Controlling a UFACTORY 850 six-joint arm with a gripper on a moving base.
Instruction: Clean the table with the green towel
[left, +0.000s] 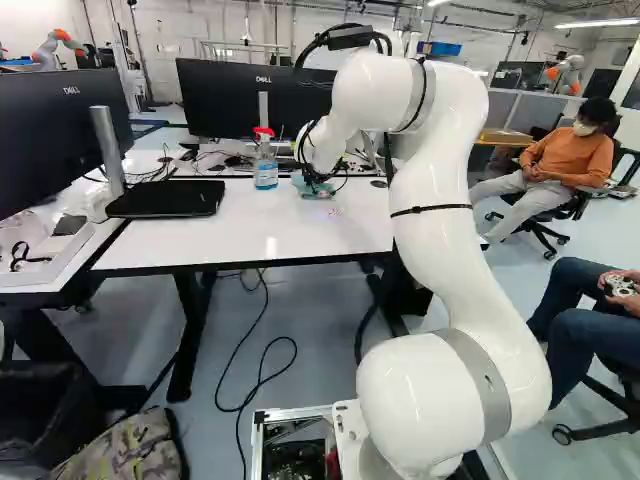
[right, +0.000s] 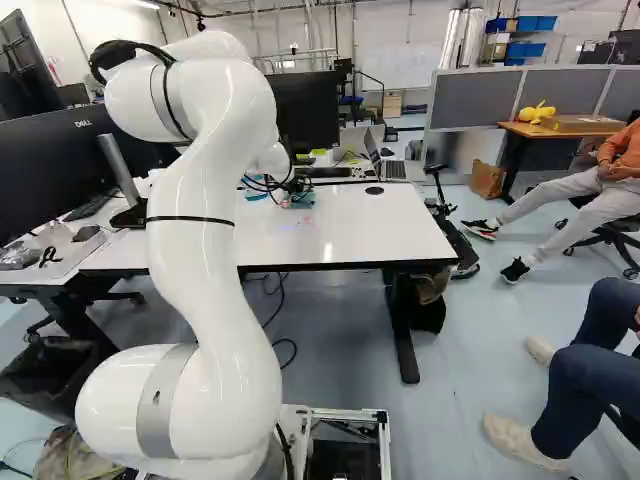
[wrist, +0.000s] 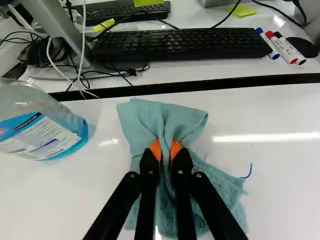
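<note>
Ink stroke (wrist: 249, 171) (blue) beside end effector (wrist: 166, 151), opp. side from spray bottle (wrist: 50, 131), just past gripped green towel (wrist: 142, 120).

one green towel (wrist: 152, 122), one spray bottle (wrist: 47, 127), three markers (wrist: 284, 47), two orange pads (wrist: 156, 149)

You have a bright room, lit from overhead, with a lamp (left: 590, 23) glowing at the upper right of the left base view. Soft grey shading models the white arm (left: 440, 265), and the floor (left: 320, 312) dims under the table (left: 330, 238). Both base views give you a small glare spot on the tabletop. In the wrist view, you get a long white streak beside the towel (wrist: 142, 117), a fainter patch between towel and bottle (wrist: 75, 132), and a soft shadow by the bottle
</note>
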